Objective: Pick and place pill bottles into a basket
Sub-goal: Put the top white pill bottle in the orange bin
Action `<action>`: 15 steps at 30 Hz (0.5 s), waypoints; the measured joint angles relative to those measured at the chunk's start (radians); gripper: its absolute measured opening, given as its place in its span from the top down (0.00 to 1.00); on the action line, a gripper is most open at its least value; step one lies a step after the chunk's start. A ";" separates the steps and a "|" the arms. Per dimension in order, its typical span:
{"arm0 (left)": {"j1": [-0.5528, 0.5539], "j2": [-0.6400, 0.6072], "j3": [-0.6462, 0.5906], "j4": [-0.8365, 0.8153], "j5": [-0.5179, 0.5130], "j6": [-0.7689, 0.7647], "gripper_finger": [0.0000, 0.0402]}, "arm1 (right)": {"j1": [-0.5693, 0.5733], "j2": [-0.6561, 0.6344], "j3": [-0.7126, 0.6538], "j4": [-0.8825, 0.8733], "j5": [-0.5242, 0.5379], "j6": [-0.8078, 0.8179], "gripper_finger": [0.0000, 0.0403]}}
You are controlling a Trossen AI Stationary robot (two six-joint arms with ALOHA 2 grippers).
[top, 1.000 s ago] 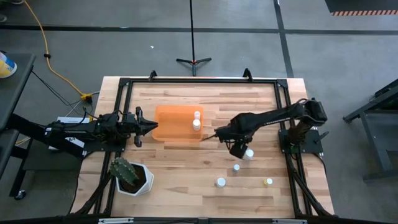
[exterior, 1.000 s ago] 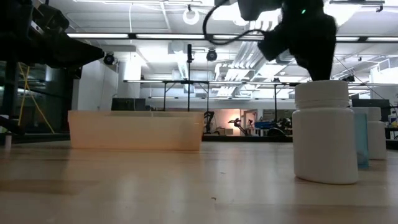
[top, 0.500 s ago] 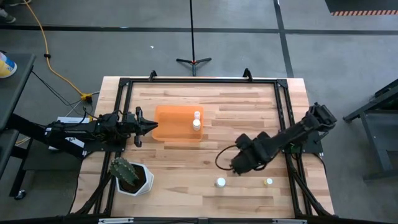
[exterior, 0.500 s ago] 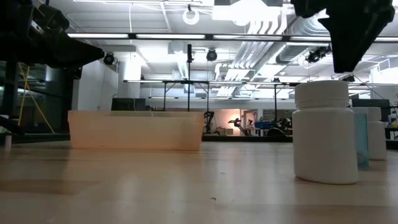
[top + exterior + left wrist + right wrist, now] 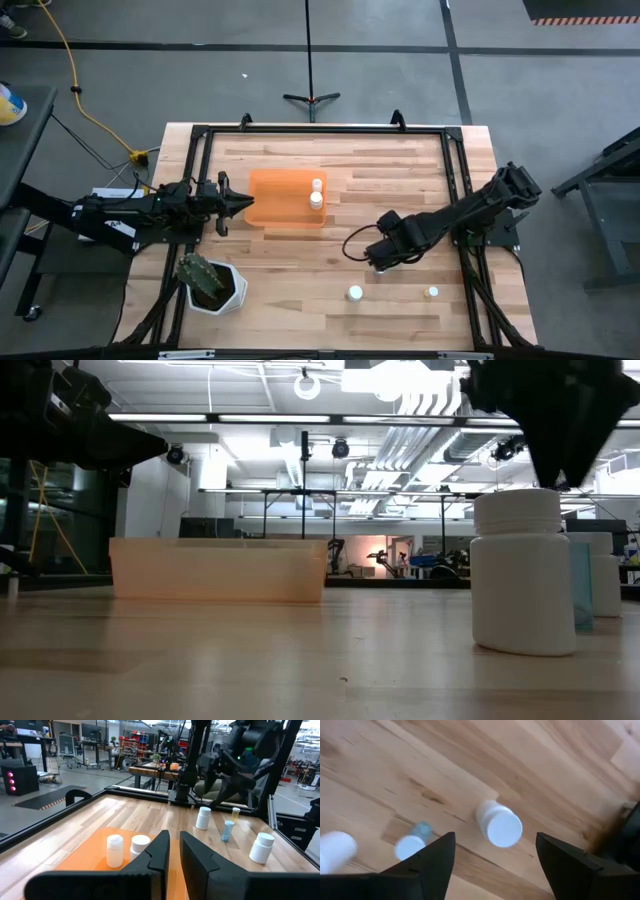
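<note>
The orange basket [image 5: 280, 200] stands at the table's middle left with two white pill bottles [image 5: 316, 194] upright inside; they also show in the left wrist view [image 5: 114, 851]. My right gripper [image 5: 377, 257] hangs open, fingers pointing down, over a white bottle [image 5: 499, 824] that stands on the table between its fingers, untouched. A small bluish bottle [image 5: 410, 845] and another white one [image 5: 335, 850] stand beside it. One more bottle stands near the front edge: a yellowish one [image 5: 431, 293]. My left gripper [image 5: 246, 203] waits almost shut at the basket's left wall.
A white angular pot with a green cactus [image 5: 205, 280] stands at the table's near left corner. A black frame [image 5: 320, 130] runs around the table top. The nearest white bottle looms large in the low view [image 5: 522, 572], with the basket [image 5: 218, 568] behind it.
My right gripper has shifted a little toward the table's near edge and still hangs over the loose bottles. The bottles and the basket have kept their places.
</note>
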 joint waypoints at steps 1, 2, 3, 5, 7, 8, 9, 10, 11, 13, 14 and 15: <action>0.000 0.000 0.000 0.000 0.000 0.000 0.80 | 0.003 0.000 -0.019 0.002 -0.013 0.001 0.33; 0.000 0.000 0.000 0.000 0.000 0.000 0.80 | 0.005 0.000 -0.044 0.007 -0.021 0.005 0.33; 0.000 0.000 0.000 0.000 0.000 0.000 0.80 | 0.006 0.000 -0.073 0.010 -0.035 0.009 0.32; 0.000 0.000 0.000 0.000 0.000 0.000 0.80 | 0.005 0.000 -0.121 0.039 -0.059 0.023 0.32; 0.000 0.000 0.000 0.000 0.000 0.000 0.80 | 0.003 0.000 -0.153 0.069 -0.056 0.025 0.33; 0.000 0.000 0.000 0.000 0.000 0.000 0.80 | 0.003 0.000 -0.167 0.082 -0.047 0.026 0.33; 0.000 0.000 0.000 0.000 0.000 0.000 0.80 | 0.003 0.000 -0.181 0.100 -0.038 0.025 0.33; 0.000 0.000 0.000 0.000 0.000 0.000 0.80 | 0.003 0.000 -0.193 0.124 -0.035 0.016 0.33; 0.000 0.000 0.000 0.000 0.000 0.000 0.80 | 0.002 0.000 -0.204 0.151 -0.035 0.004 0.33; 0.000 0.000 0.000 0.000 0.000 0.000 0.80 | 0.002 0.000 -0.224 0.209 -0.044 -0.007 0.33; 0.000 0.000 0.000 0.000 0.000 0.000 0.80 | 0.002 0.000 -0.237 0.240 -0.049 -0.008 0.33; 0.000 0.000 0.000 0.000 0.000 0.000 0.80 | 0.002 0.000 -0.251 0.260 -0.060 -0.009 0.33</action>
